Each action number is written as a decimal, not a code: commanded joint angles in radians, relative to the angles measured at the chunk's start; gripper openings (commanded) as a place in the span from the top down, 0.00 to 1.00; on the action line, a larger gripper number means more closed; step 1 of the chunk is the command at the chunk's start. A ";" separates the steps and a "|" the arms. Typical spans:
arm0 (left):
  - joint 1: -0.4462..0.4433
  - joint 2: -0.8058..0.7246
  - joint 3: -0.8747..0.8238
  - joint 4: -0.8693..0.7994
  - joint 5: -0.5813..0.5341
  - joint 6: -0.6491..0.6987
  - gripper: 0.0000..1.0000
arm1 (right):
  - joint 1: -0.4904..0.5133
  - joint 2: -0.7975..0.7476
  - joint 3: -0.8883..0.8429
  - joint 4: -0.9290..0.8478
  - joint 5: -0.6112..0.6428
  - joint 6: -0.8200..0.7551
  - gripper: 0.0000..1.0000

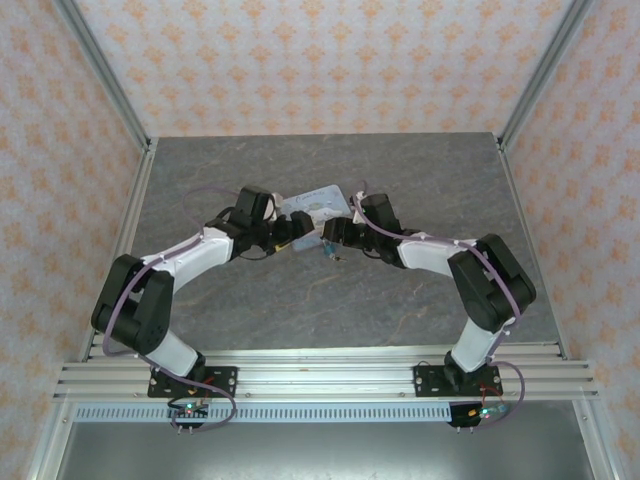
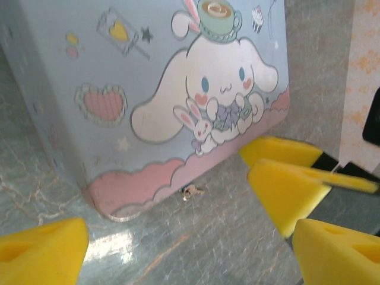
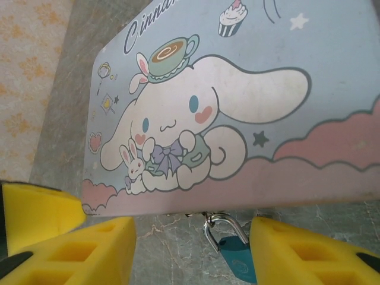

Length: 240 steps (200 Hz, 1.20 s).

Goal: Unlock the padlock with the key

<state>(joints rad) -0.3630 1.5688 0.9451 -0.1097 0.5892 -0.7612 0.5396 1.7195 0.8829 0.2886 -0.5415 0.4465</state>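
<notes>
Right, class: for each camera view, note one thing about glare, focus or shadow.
Top external: soft, even light, no harsh shadows. Left wrist: white glare on the table beside the tin, left hand fingers blurred. Right wrist: tin print crisp, padlock clear, no glare.

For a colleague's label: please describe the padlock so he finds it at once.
Find the big pale blue cartoon tin. At its edge, between the yellow fingers of the right gripper, sits the padlock. It is tiny, dark teal, with a silver shackle.
</notes>
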 commanded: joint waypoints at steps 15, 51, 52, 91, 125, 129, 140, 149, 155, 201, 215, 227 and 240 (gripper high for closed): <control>0.027 0.045 0.086 -0.036 -0.020 0.009 0.10 | -0.004 -0.018 -0.050 -0.024 0.001 -0.089 0.48; 0.032 0.070 0.133 -0.062 -0.012 0.025 0.09 | -0.004 -0.006 -0.073 -0.041 0.008 -0.152 0.50; 0.032 0.071 0.132 -0.062 -0.012 0.025 0.10 | -0.004 -0.005 -0.073 -0.042 0.008 -0.154 0.50; 0.035 0.078 0.139 -0.068 -0.009 0.025 0.09 | -0.004 0.032 -0.053 -0.063 0.002 -0.200 0.51; 0.038 0.083 0.141 -0.066 -0.011 0.022 0.09 | 0.001 0.065 -0.029 -0.085 0.009 -0.235 0.52; 0.038 0.082 0.141 -0.064 -0.011 0.021 0.09 | 0.002 0.070 -0.026 -0.085 0.011 -0.238 0.52; 0.040 0.083 0.143 -0.063 -0.011 0.019 0.09 | 0.002 0.078 -0.020 -0.084 0.011 -0.243 0.52; 0.041 0.084 0.144 -0.062 -0.010 0.018 0.09 | 0.002 0.085 -0.015 -0.085 0.009 -0.244 0.52; 0.042 0.084 0.145 -0.062 -0.011 0.017 0.09 | 0.003 0.090 -0.012 -0.082 0.008 -0.246 0.52; 0.041 0.090 0.140 -0.048 -0.005 0.004 0.09 | 0.016 0.122 0.011 -0.067 -0.014 -0.244 0.52; 0.041 0.091 0.138 -0.043 -0.003 0.002 0.09 | 0.020 0.129 0.016 -0.066 -0.018 -0.246 0.52; 0.041 0.094 0.138 -0.041 -0.002 0.000 0.09 | 0.023 0.135 0.019 -0.066 -0.023 -0.248 0.52; 0.042 0.093 0.138 -0.040 -0.002 0.001 0.09 | 0.028 0.141 0.024 -0.067 -0.027 -0.249 0.53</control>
<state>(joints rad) -0.3309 1.6459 1.0599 -0.1524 0.5900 -0.7586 0.5457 1.8252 0.8814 0.2138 -0.5465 0.2218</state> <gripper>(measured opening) 0.910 0.480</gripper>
